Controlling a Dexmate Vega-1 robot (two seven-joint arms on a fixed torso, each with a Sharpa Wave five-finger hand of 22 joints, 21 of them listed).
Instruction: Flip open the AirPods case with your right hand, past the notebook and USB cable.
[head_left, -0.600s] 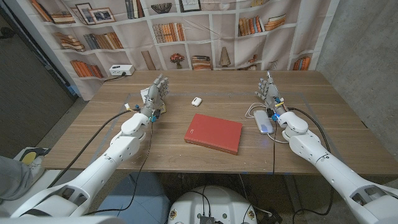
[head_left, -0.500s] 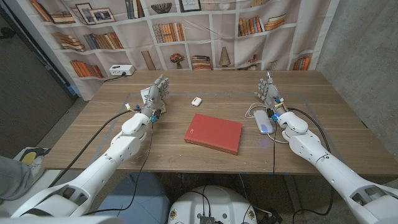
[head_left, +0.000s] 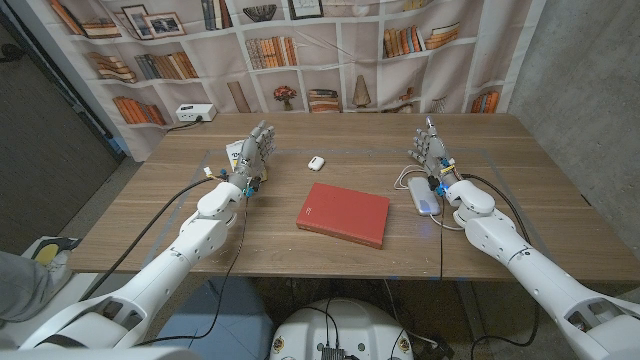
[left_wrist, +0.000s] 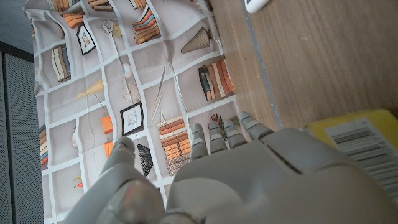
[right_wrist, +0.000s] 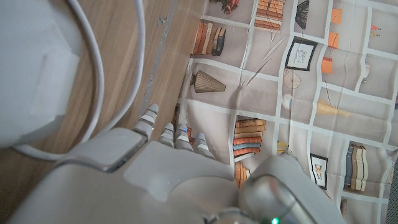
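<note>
standing upright with fingers apart and holding nothing, the right hand sits near the white usb cable, well apart from the airpods case, seemingly closed, beyond the red notebook on the wooden surface.

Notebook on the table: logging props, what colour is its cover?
Red; the notebook shows best in the head view.

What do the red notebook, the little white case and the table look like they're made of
Notebook: matte red cover, probably card or cloth; no gloss shows.
AirPods case: smooth white, likely hard plastic, though it is too small to be sure.
Table: brown wood or wood veneer, with visible grain and plank lines.
</note>
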